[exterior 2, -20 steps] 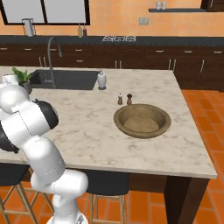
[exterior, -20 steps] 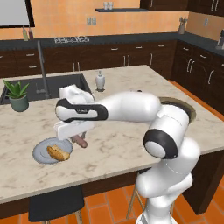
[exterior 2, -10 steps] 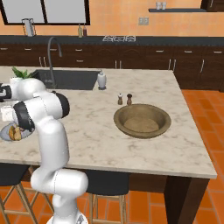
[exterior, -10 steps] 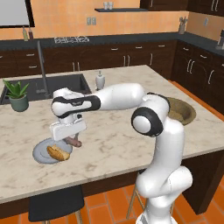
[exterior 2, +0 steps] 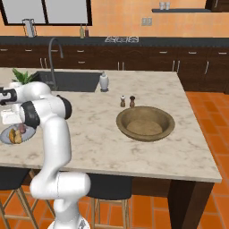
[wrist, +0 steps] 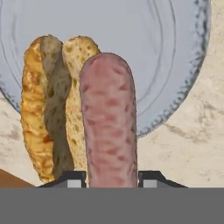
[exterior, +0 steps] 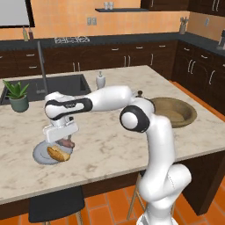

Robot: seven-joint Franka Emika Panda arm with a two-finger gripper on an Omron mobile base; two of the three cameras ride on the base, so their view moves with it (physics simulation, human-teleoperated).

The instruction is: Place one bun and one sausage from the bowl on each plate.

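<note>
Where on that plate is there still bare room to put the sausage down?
The plate is bare beside the bun, from the bun across to the far rim. The bun's side is crowded, and the sausage in the tool hangs close alongside it.

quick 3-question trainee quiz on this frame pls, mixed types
1. True or false: the bun lies on the plate.
2. What is the gripper shut on? A) bun B) sausage C) nothing
3. Fill in: the bowl stands beside two small ____.

Key
1. True; it lies near the plate's edge.
2. B; the sausage sits between the fingertips, above the plate's rim.
3. Shakers, just behind the bowl.
</note>
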